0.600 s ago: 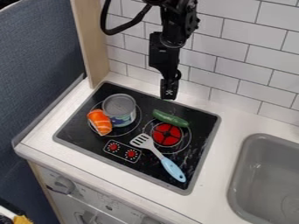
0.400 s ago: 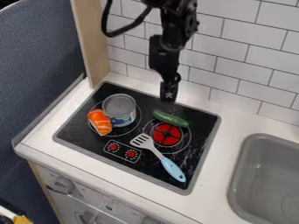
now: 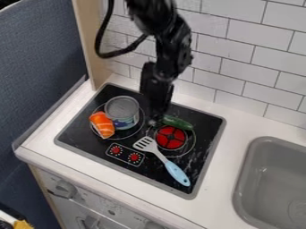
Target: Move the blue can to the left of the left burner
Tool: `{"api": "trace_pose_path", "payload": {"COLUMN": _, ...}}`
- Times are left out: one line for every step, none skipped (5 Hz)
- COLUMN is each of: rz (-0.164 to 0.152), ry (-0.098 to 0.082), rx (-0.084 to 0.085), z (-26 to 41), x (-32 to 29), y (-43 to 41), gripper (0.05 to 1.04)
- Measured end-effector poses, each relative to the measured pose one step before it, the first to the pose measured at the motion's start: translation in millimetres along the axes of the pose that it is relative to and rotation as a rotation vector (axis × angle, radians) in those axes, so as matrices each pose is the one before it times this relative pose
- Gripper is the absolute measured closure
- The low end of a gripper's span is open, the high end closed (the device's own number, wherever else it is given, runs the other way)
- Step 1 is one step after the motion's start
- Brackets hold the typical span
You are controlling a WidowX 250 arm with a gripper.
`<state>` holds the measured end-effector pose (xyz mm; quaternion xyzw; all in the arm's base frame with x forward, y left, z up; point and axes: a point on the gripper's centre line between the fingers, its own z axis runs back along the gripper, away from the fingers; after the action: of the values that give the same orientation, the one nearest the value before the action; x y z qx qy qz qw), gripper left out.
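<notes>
The black gripper (image 3: 154, 117) hangs over the stove just right of the can, in front of the left end of the cucumber; how its two fingers stand cannot be made out. The can (image 3: 122, 112), grey on top with a blue patterned label, stands upright on the left burner (image 3: 141, 125). Against its lower left side, an orange sushi-like piece (image 3: 102, 125) lies partly over the same burner's ring.
A green cucumber (image 3: 177, 123) lies at the back of the red right burner (image 3: 171, 137). A spatula with a blue handle (image 3: 177, 173) slants across the stove's front right. The sink (image 3: 252, 179) is at the right, a wooden post (image 3: 90, 42) at the back left.
The gripper has come down and a little to the left, from over the stove's back part to beside the can. The can and the other items have stayed put.
</notes>
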<state>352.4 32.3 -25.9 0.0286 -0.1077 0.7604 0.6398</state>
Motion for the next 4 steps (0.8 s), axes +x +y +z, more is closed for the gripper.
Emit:
{"api": "trace_pose_path", "payload": {"rz": -0.1425, "ry": 0.0219, "rx": -0.0355, "z": 3.02, "x": 19.16, "y": 7.32, "gripper": 0.084}}
{"api": "trace_pose_path", "payload": {"rz": -0.1069, "ry": 0.0293, "rx": -0.0078, "z": -1.13, "x": 8.89, "y": 1.71, "gripper": 0.084}}
{"api": "trace_pose_path", "payload": {"rz": -0.0495, "ry": 0.0000, "rx": 0.0017, "z": -0.63, "x": 6.81, "y": -8.01, "gripper": 0.084}}
{"api": "trace_pose_path", "payload": {"rz": -0.0032, "ry": -0.0017, "rx": 0.0525, "z": -11.54, "x": 7.15, "y": 4.68, "gripper": 0.084}}
